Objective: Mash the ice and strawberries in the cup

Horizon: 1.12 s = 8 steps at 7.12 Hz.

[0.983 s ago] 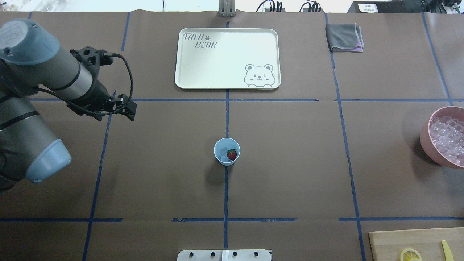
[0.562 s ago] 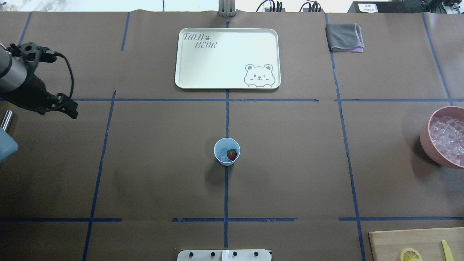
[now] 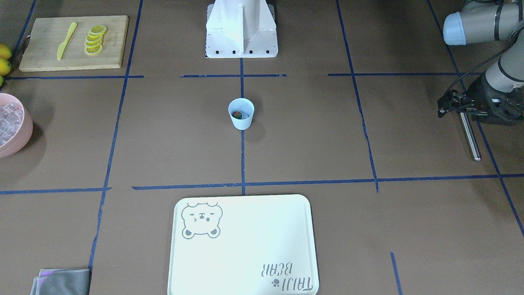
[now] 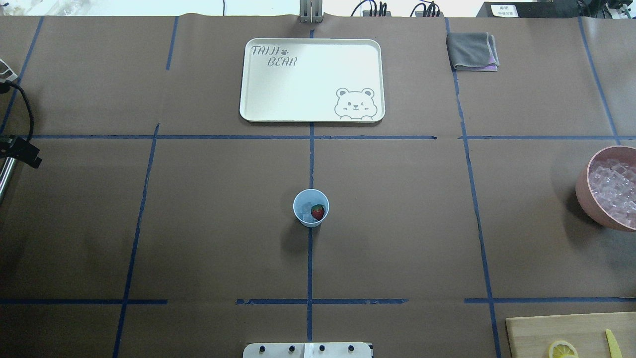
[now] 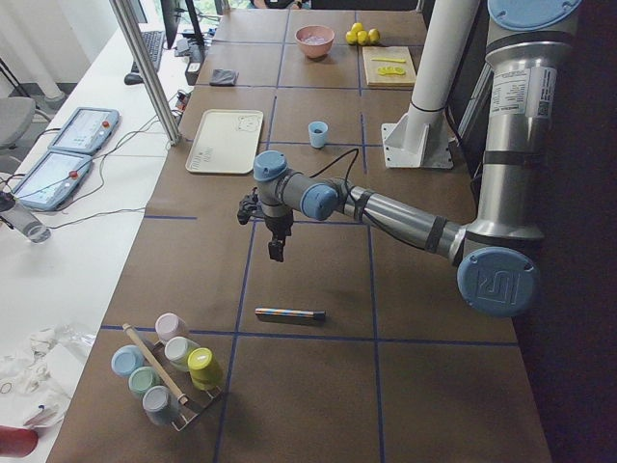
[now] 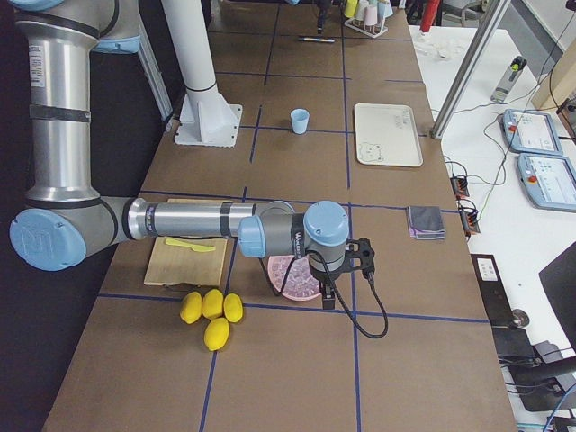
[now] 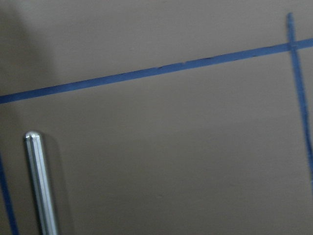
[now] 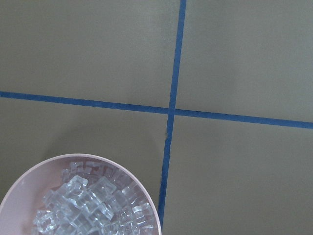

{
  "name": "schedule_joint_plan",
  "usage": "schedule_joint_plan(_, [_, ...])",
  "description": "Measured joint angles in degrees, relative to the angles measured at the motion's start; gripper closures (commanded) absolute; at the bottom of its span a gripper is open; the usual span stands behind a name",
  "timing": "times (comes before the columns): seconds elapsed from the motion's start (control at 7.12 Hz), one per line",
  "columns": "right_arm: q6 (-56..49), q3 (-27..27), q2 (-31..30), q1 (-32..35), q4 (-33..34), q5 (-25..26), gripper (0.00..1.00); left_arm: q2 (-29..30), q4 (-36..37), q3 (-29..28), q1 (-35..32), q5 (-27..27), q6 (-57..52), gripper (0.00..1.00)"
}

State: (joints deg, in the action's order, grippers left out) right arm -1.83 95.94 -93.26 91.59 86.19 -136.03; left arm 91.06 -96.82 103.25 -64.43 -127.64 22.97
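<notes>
Left pincer [image 3: 460, 110] open near metal rod [image 3: 469, 137], right pincer [image 6: 328, 299] over pink bowl [image 4: 584, 191], also open

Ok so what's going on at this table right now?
A two-armed robot is set up to mash fruit and ice. The light-blue cup stands mid-table with a strawberry and ice inside; nothing is touching it. The left claw is far off to the robot's left, open near a metal rod that lies on the table. The right claw hangs over the pink bowl of ice cubes at the other end; it is open.
</notes>
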Motion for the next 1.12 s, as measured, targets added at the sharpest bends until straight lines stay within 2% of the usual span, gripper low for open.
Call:
schedule_joint_plan(0.28, [0.4, 0.0, 0.1, 0.0, -0.1, 0.0, 0.01, -0.7, -11.5, -8.4, -1.8, 0.0, 1.1, 0.00])
schedule_joint_plan(0.42, [0.5, 0.0, 0.1, -0.1, -0.1, -0.1, 0.01, -1.8, -15.6, -10.6, -2.2, 0.0, 2.4, 0.00])
schedule_joint_plan(1.12, [0.6, 0.0, 0.2, -0.1, -0.1, -0.1, 0.01, -2.8, -26.7, -18.6, -2.1, 0.4, 7.5, 0.00])
